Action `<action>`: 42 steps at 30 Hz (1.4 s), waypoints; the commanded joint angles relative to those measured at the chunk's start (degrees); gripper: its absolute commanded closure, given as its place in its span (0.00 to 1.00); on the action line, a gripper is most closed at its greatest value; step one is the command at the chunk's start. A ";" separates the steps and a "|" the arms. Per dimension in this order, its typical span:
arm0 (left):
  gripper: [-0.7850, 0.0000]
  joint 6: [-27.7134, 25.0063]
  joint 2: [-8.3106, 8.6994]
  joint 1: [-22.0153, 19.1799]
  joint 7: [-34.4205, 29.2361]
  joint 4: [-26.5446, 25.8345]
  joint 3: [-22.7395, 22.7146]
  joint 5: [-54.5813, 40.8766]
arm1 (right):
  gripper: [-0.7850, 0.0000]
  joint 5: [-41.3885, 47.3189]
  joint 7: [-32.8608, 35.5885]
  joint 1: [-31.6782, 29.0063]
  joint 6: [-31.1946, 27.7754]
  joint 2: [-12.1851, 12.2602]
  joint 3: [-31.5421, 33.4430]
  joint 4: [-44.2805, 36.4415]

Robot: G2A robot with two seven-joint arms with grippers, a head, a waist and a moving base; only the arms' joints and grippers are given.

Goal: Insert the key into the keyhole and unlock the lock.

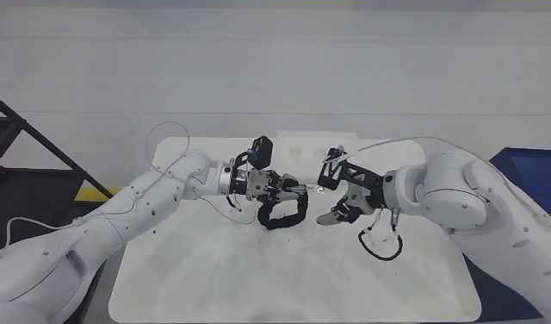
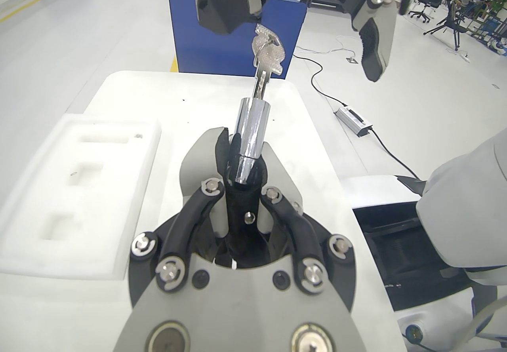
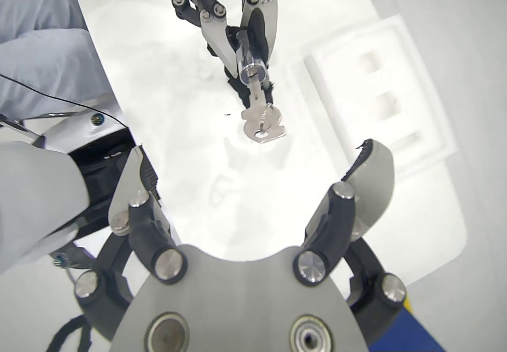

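The shiny lock (image 2: 250, 139) is held tight by the left fingers (image 2: 196, 163), up above the counter (image 1: 258, 281). The key (image 2: 269, 56) is pushed into the hole at the lock's end. Its long line is pointed straight out at the right fingers (image 3: 376, 171). These are spread wide and nothing is held by them (the key's flat head is just in front of their gap). The turn can likely be made by them.

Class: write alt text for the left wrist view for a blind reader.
The left tool grips a chrome cylinder lock with a silver metal key in its keyhole. The open right tool hovers beyond the key, above a white table.
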 commanded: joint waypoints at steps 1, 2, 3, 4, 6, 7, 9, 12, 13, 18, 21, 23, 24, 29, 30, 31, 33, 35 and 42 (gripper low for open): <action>1.00 0.00 -0.04 0.04 -0.82 -0.02 0.00 -1.31 | 0.00 -2.65 -3.16 -1.57 -5.02 0.42 1.25 -0.81; 1.00 0.00 -0.06 0.06 -0.96 0.03 0.00 -2.01 | 0.00 -4.02 -4.77 -2.43 -6.25 0.65 2.08 -0.65; 1.00 0.00 -0.07 -0.01 -0.99 0.16 0.00 -2.52 | 0.00 -5.70 -5.17 -3.29 -7.61 0.89 2.49 -1.15; 1.00 0.00 -0.08 -0.04 -1.07 0.29 0.00 -2.88 | 0.00 -6.35 -6.26 -4.19 -8.43 1.06 2.96 -1.65; 1.00 0.00 -0.11 -0.07 -1.07 0.51 0.00 -3.49 | 0.00 -7.71 -8.36 -5.78 -9.52 1.36 3.99 -2.84; 1.00 0.00 -0.13 -0.03 -1.05 0.60 0.00 -3.80 | 0.00 -8.38 -9.24 -6.48 -9.98 1.48 4.41 -3.51; 1.00 0.00 -0.19 0.06 -0.94 0.85 0.00 -4.47 | 0.00 -9.60 -10.47 -7.76 -10.86 1.63 4.73 -4.77; 1.00 0.00 -0.37 0.11 -0.92 1.32 0.00 -5.14 | 0.00 -11.12 -11.84 -8.67 -11.21 1.57 4.63 -5.71; 1.00 0.00 -0.44 0.11 -0.97 1.41 0.00 -5.25 | 0.00 -11.60 -12.15 -8.82 -11.21 1.49 4.43 -5.85; 1.00 0.00 -0.76 0.14 -0.96 1.85 0.00 -5.63 | 0.00 -13.14 -12.61 -8.27 -11.07 0.86 2.85 -5.76; 1.00 0.00 -0.95 0.05 -0.69 1.79 0.00 -5.54 | 0.00 -13.38 -13.01 -7.51 -10.83 0.38 1.90 -5.38; 1.00 0.00 -1.08 0.02 -0.59 1.63 0.00 -5.18 | 0.00 -13.41 -13.05 -6.96 -10.54 0.05 1.27 -5.02; 1.00 0.00 -1.15 0.02 -0.54 1.55 0.00 -4.99 | 0.00 -13.36 -12.94 -6.71 -10.53 -0.10 0.97 -4.79; 1.00 0.00 -1.40 0.06 -0.35 1.92 0.00 -4.25 | 0.00 -13.52 -11.37 -5.60 -9.46 -0.50 0.71 -4.26; 1.00 0.00 -1.44 0.08 -0.33 2.01 0.00 -4.11 | 0.00 -13.80 -11.05 -5.56 -9.09 -0.49 1.01 -4.26; 1.00 0.00 -1.48 0.10 -0.41 2.06 0.00 -3.90 | 0.00 -14.35 -10.67 -5.56 -8.83 -0.44 1.34 -4.46; 1.00 0.00 -1.52 0.16 -0.67 1.96 0.00 -3.57 | 0.00 -15.98 -10.32 -5.74 -8.48 -0.31 2.11 -5.06; 1.00 0.00 -1.52 0.26 -0.94 1.78 0.00 -3.56 | 0.00 -18.27 -10.29 -6.11 -8.60 -0.17 2.75 -5.81; 1.00 0.00 -1.33 0.36 -2.05 0.90 0.00 -3.75 | 0.18 -25.78 -9.38 -6.55 -10.04 -0.30 2.01 -8.24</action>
